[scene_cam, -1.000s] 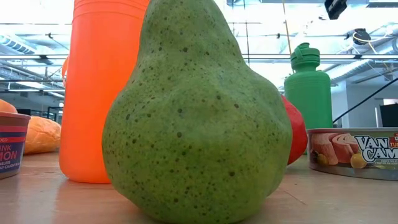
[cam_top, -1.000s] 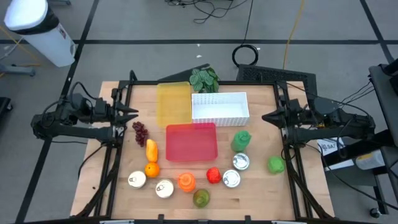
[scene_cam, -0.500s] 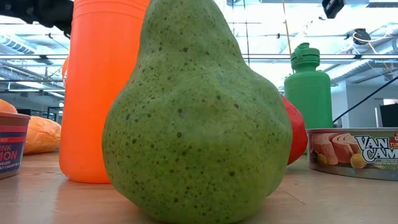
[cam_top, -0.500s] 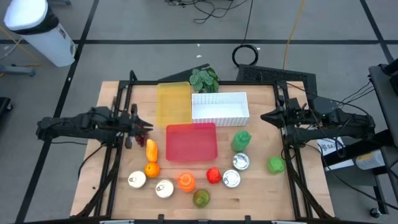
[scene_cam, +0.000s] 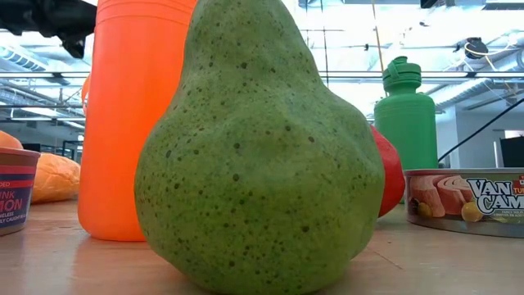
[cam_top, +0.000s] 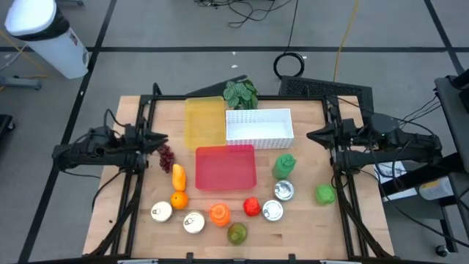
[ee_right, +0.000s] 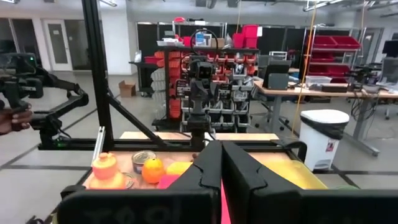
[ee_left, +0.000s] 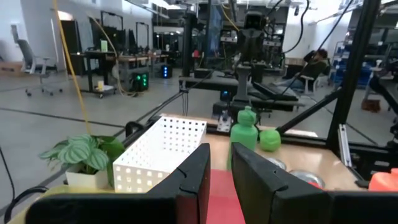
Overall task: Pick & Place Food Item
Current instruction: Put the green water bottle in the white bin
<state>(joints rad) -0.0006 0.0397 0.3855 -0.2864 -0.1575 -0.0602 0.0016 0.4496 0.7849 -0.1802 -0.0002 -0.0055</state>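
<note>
On the wooden table [cam_top: 308, 227], the grapes [cam_top: 165, 156] lie well below the left gripper [cam_top: 155, 137], whose fingers are parted only narrowly. If this gap is not widened, the bunch could be pushed toward the red tray [cam_top: 225, 167] — not grasped — while the right gripper [cam_top: 312, 136] waits fully closed and empty.

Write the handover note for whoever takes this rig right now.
Left gripper: slightly open, empty, at the table's left edge high above the grapes.
Right gripper: shut, empty, parked at the right edge.
Food: grapes, carrot, orange, pear and green apple all lie on the table.
Red tray, yellow tray and white basket hold nothing.
Done: nothing placed. Left: pick a food item, probably the grapes, and place it.
</note>
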